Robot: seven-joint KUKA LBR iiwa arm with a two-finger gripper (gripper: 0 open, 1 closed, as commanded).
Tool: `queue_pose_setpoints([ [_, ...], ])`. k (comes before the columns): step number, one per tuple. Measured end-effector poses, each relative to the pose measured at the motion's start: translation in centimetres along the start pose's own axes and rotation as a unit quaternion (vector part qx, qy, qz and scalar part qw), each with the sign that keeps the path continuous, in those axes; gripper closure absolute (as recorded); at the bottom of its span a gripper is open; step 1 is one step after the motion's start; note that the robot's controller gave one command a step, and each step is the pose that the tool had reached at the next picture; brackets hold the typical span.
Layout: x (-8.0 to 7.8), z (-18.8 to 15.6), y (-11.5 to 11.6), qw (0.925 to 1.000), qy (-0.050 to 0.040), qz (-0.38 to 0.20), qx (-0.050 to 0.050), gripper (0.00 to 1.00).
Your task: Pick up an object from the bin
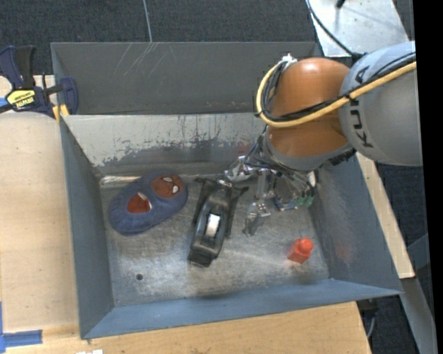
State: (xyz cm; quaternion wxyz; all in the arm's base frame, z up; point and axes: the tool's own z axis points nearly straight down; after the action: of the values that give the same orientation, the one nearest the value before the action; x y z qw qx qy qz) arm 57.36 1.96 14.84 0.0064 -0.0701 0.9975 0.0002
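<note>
The arm (387,108) comes in from the right of the frame, and its orange wrist cover (307,106) hangs over the upper right part of the grey bin (90,242). Below the cover the jaws reach down to the bin floor, right of centre. Their metal parts are tangled with cable and shadow, so I cannot tell how far open they are, and nothing can be seen held in them.

The nearest thing is a black tape dispenser (210,226) in the middle of the floor, just beside the jaws on their left. Its long axis runs from upper right to lower left, with the upper end closest to the jaws and the lower end angled away toward the bottom of the frame. I cannot tell whether the jaws touch it.

A small red-orange piece (301,250) lies apart, below and to the right of the jaws near the bin's lower right corner. A blue soft toy with orange patches (133,216) lies well apart at the left.

If the dispenser is the target, the jaws would probably need to shift left and close across its narrow width, square to that slanted axis.
</note>
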Motion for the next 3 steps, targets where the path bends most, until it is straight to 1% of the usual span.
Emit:
queue_pose_setpoints([
  [1, -1.6, 3.7, 0.2, 1.0000, 0.0008, 0.006, 0.000, 0.00],
  [2, -3.1, 7.6, 4.0, 0.9999, 0.0011, 0.014, 0.001, 0.00],
  [3, -3.4, 7.1, 3.9, 0.9999, -0.0040, 0.014, 0.001, 1.00],
])
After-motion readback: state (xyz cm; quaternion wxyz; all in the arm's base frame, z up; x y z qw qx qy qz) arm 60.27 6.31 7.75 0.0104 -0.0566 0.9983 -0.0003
